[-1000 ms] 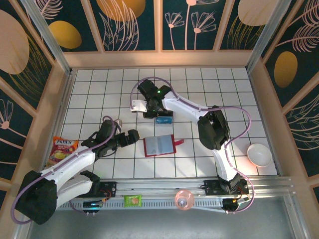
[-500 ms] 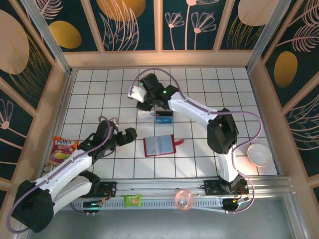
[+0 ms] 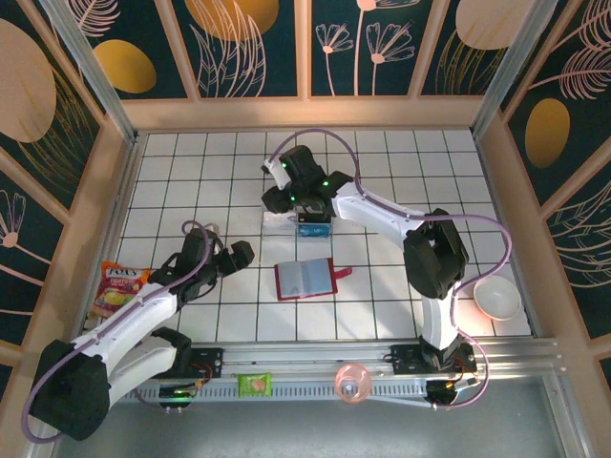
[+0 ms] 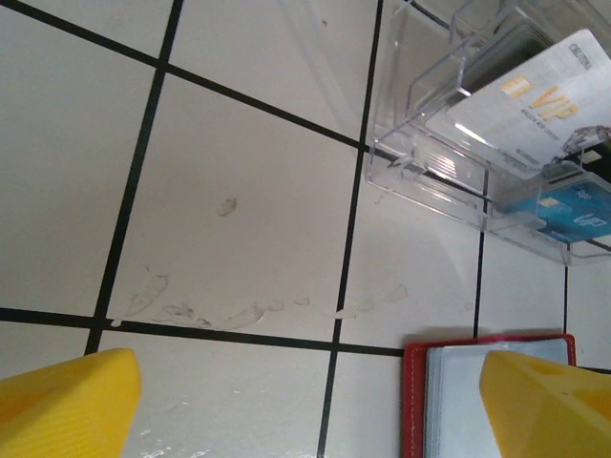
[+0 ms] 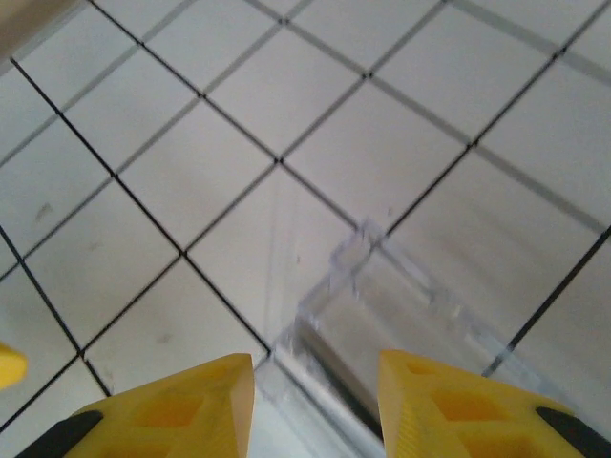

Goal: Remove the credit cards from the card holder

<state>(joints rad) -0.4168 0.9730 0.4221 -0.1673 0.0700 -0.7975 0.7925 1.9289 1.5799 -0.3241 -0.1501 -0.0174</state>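
The red card holder lies open on the tiled table, its grey-blue sleeves facing up; its upper left corner shows in the left wrist view. My left gripper hovers just left of it, open wide, with nothing between the yellow fingers. A clear plastic box behind the holder has a white credit card and a blue credit card in it. My right gripper hangs over the box's left end, open and empty.
A snack packet lies at the left wall and a white bowl at the right. A green packet and a pink round item sit on the front rail. Wooden walls enclose the table.
My right gripper has risen over the clear box and its jaws have widened. My left gripper has drawn back slightly leftward from the card holder.
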